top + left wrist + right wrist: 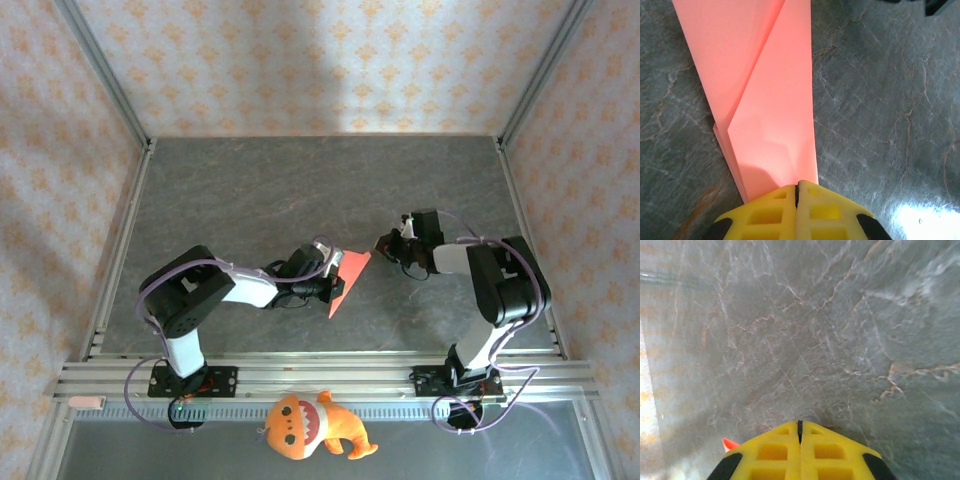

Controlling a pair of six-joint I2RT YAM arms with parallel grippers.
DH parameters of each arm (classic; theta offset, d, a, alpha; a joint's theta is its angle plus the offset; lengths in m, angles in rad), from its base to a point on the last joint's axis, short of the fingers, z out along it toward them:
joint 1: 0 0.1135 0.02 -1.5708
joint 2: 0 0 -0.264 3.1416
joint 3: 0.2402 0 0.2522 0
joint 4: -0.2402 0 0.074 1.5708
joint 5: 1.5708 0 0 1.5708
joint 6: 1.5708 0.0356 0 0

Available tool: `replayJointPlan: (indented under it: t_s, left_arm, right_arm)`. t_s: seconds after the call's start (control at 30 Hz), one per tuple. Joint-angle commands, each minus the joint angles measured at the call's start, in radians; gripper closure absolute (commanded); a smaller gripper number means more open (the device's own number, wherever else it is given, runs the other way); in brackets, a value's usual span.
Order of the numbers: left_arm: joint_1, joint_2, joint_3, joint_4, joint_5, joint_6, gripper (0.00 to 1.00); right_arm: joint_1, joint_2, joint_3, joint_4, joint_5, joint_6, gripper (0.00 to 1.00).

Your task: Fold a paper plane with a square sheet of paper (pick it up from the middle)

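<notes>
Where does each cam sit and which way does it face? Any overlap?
Top external: above and behind the bases, looking down on the table; left arm and right arm show.
Left wrist: on the left arm, facing forward-down at the paper; left jaws shut on it.
Right wrist: on the right arm, facing down at the table; right jaws shut.
Shared: top and left wrist both show the paper.

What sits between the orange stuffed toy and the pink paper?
In the top view, a bare strip of grey table runs from the folded pink paper to the metal rails, then comes the orange toy.
</notes>
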Motion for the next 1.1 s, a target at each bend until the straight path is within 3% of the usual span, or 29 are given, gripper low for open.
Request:
replayJointPlan:
  t_s: [0.0, 0.2, 0.37, 0.63, 0.77, 1.07]
  left_arm:
    - [0.003, 0.032, -0.064, -0.283, -0.068, -0.001, 1.0]
    - [0.003, -0.067, -0.02, -0.248, -0.026, -0.07, 1.0]
    - [0.003, -0.182, 0.032, -0.247, -0.021, -0.134, 0.91]
    - [0.048, -0.321, -0.028, -0.262, -0.133, -0.166, 0.81]
    - [0.11, -0.322, -0.102, -0.176, -0.047, -0.199, 0.77]
    - [0.158, -0.198, -0.105, -0.044, 0.144, -0.204, 0.73]
  right_arm:
    - [-0.004, -0.123, -0.016, 0.004, 0.006, -0.003, 1.0]
    - [0.04, -0.24, -0.157, 0.059, -0.033, 0.062, 0.97]
    - [0.107, -0.327, -0.279, 0.104, -0.002, 0.129, 0.94]
    - [0.16, -0.383, -0.329, 0.04, 0.07, 0.17, 0.93]
    - [0.187, -0.382, -0.337, 0.052, 0.077, 0.179, 0.92]
    - [0.234, -0.352, -0.317, 0.065, 0.079, 0.197, 0.89]
